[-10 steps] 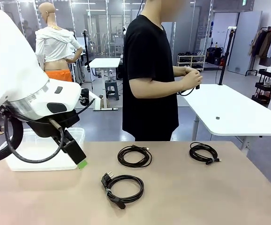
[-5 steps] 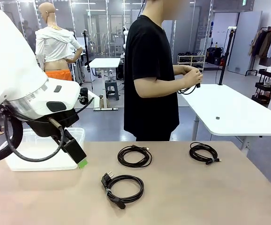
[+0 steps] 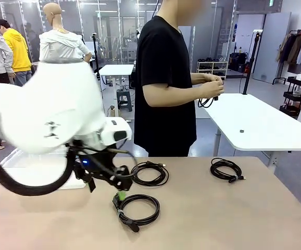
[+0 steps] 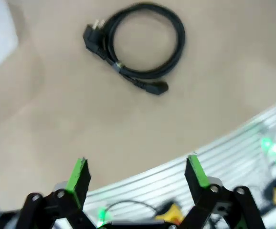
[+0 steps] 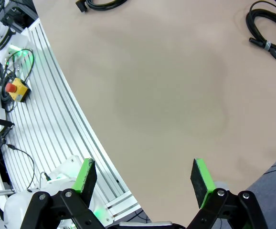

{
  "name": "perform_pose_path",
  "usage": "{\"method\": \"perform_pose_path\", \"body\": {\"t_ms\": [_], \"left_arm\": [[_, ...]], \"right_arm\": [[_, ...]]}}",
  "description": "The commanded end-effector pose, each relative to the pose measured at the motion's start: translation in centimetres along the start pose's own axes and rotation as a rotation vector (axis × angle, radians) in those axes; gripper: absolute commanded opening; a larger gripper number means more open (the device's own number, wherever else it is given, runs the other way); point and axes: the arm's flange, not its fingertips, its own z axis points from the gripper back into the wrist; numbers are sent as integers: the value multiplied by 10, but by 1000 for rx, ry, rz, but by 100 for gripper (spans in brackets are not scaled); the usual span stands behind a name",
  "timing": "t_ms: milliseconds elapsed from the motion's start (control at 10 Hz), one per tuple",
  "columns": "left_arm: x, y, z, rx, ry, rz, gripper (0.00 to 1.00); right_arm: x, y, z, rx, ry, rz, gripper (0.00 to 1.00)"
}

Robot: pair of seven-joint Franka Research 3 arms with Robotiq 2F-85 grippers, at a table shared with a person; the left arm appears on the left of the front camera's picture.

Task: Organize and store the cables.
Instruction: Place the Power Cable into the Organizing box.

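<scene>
Left hand, wide open and empty, hovers by plug end of near cable; right hand, also open, well apart.

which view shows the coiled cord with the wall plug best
The left wrist view: the plug cord shows whole from above, both ends visible, though slightly blurred. In the front view the left gripper overlaps its plug end. The right wrist view crops it to an arc at the top edge.

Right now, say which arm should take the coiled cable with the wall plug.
Left. The left gripper hangs open near the plug cable; the right gripper, also open, is over bare table.
</scene>
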Motion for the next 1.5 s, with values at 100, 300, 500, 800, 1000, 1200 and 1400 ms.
{"method": "perform_pose_path", "body": {"t_ms": [100,300,500,800,1000,1200,1400], "left_arm": [[39,-24,-26,91,-5,226,100],[47,-27,-32,111,-18,238,100],[55,-25,-44,117,-9,269,100],[66,-9,-72,163,8,494,100],[74,3,-95,152,28,601,100],[78,12,-121,137,54,732,100],[85,13,-140,102,96,762,100]], "right_arm": [[2,0,1,8,-14,-6,100],[2,0,1,8,-14,-6,100],[2,0,1,8,-14,-6,100],[2,0,1,8,-14,-6,100],[2,0,1,8,-14,-6,100],[2,0,1,8,-14,-6,100],[2,0,1,8,-14,-6,100]]}}
